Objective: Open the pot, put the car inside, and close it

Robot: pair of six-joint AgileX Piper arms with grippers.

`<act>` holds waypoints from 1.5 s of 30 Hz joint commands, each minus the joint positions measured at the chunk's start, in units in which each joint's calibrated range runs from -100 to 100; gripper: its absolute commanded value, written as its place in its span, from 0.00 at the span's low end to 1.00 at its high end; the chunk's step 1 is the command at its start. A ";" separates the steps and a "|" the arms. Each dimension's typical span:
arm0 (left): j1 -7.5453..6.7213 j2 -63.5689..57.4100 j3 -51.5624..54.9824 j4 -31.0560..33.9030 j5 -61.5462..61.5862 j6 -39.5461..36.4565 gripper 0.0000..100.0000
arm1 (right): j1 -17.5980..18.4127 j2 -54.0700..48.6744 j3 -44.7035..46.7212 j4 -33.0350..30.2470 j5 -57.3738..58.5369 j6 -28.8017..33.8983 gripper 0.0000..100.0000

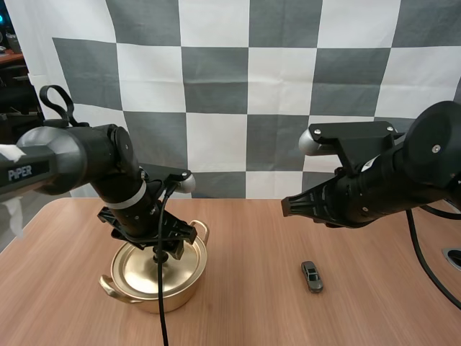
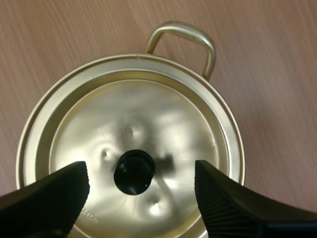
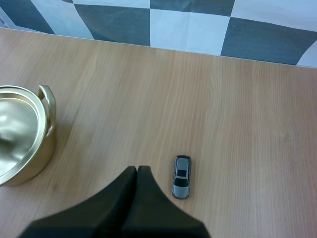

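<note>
Right over the shiny gold metal lid [image 2: 148,114], my left gripper [image 2: 141,172] has its black fingers [image 2: 54,198] spread wide, one on each side of the round black knob [image 2: 134,172] in the middle, not touching it. Lid's sitting closed on the round gold two-handled pot [image 1: 155,292]. Further out, my right gripper [image 3: 137,171] is pressed together into one dark wedge above the wooden table [image 3: 237,99]. The small grey toy car [image 3: 182,176] lies on the tabletop near it, well apart from the pot.
</note>
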 commanded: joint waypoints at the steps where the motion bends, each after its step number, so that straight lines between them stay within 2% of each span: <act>1: -0.02 -0.01 0.08 0.00 -1.53 -0.05 1.00 | -0.01 -0.05 0.04 0.13 0.30 0.00 0.00; 28: -0.02 7.45 0.77 0.21 -4.59 0.74 0.99 | -0.01 -0.05 0.04 0.42 1.42 0.00 0.00; 30: -0.02 7.45 0.77 0.21 -4.99 0.74 0.88 | -0.01 -0.05 0.04 0.55 1.42 0.00 0.00; 32: -0.02 7.45 0.77 0.21 -5.03 0.74 0.67 | -0.01 -0.05 0.04 0.55 1.42 0.00 0.00; 33: -0.02 7.45 0.77 0.21 -5.03 0.74 0.53 | -0.01 -0.05 0.04 0.55 1.42 0.00 0.00; 34: -0.02 7.45 0.77 0.21 -5.03 0.74 0.34 | -0.01 -0.05 0.04 0.55 1.42 0.00 0.00; 36: -0.02 7.45 0.77 0.21 -5.03 -0.45 0.06 | -0.01 -0.05 0.04 0.55 1.42 0.00 0.00; 37: -0.02 7.45 0.77 0.21 -5.03 -0.79 0.00 | -0.01 -0.05 0.04 0.55 1.42 0.00 0.00; 45: -0.02 7.45 0.77 0.21 -4.86 -0.80 0.00 | -0.01 -0.05 0.04 0.55 1.42 0.00 0.00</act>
